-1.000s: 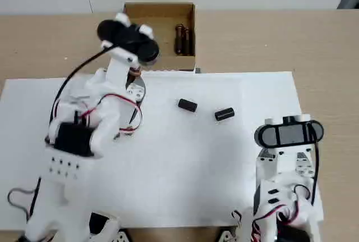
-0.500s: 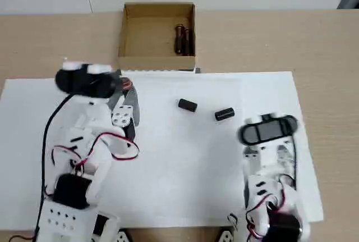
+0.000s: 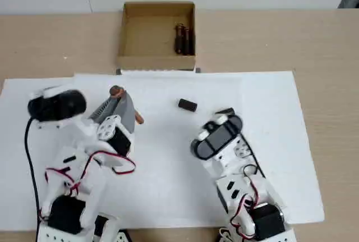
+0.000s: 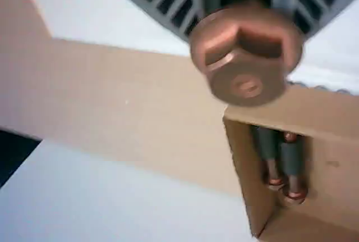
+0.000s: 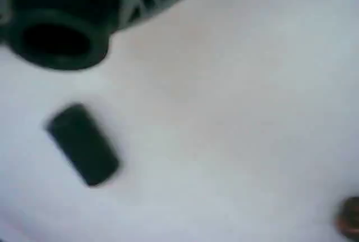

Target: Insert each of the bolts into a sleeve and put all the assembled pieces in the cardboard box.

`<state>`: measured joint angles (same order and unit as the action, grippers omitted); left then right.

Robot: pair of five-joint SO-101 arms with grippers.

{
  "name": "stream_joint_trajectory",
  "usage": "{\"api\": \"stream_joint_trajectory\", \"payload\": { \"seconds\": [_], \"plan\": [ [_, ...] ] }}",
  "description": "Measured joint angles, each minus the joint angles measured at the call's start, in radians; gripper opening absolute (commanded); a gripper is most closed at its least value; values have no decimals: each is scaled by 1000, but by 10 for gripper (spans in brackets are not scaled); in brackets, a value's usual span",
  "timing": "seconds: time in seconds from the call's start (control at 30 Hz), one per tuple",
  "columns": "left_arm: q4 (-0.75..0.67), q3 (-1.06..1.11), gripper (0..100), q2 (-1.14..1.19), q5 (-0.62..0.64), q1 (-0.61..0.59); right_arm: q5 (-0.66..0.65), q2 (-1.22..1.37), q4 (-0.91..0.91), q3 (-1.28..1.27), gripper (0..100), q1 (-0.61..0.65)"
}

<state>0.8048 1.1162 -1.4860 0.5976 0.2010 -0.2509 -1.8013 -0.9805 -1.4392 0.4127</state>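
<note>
The bolt (image 4: 245, 56), clamped in the left pincer (image 3: 121, 105), could be jammed if tilted entering the sleeve (image 5: 56, 37); the right pincer's (image 3: 226, 119) state cannot be told.

Overhead and close left-wrist cameras both see the cardboard box (image 3: 147, 35).
</note>
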Motion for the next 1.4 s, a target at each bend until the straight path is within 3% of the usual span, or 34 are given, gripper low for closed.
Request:
{"api": "stream_joint_trajectory", "payload": {
  "seconds": [0.37, 0.73, 1.4],
  "plan": [
    [-2, 170, 6, -298, 71, 132, 0, 0, 78, -40, 2, 146],
    [-12, 186, 6, -319, 74, 170, 0, 0, 153, -52, 2, 301],
    [-80, 242, 6, -321, 74, 218, 0, 2, 242, -54, 2, 315]
  ]
}}
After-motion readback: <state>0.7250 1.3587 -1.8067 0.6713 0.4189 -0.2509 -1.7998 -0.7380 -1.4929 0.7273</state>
